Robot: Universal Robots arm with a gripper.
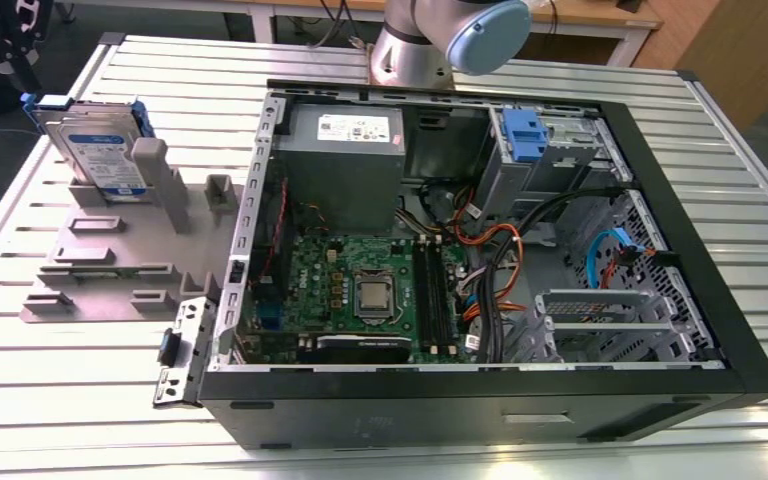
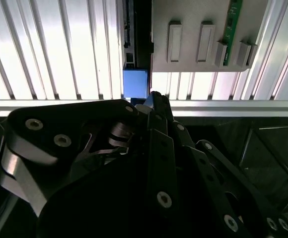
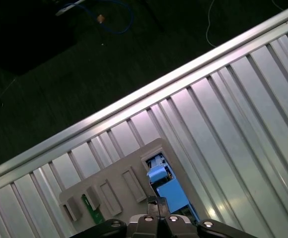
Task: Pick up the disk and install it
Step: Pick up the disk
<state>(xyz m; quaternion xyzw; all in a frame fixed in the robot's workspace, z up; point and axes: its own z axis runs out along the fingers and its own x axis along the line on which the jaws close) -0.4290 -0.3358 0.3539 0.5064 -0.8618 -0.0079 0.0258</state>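
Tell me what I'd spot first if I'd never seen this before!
Probably the big open computer case lying on the slatted metal table, with its green motherboard showing. Next, the disk in its blue frame, standing upright in a grey holder at the exterior view's left. Beyond the case stands the robot arm.

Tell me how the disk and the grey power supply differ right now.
The disk stands on edge in a grey holder outside the computer case; the power supply is mounted inside it. The disk is thin, blue-framed, with a white-and-blue label; the power supply is a bulkier grey box with a white sticker. Both are rectangular and labelled.
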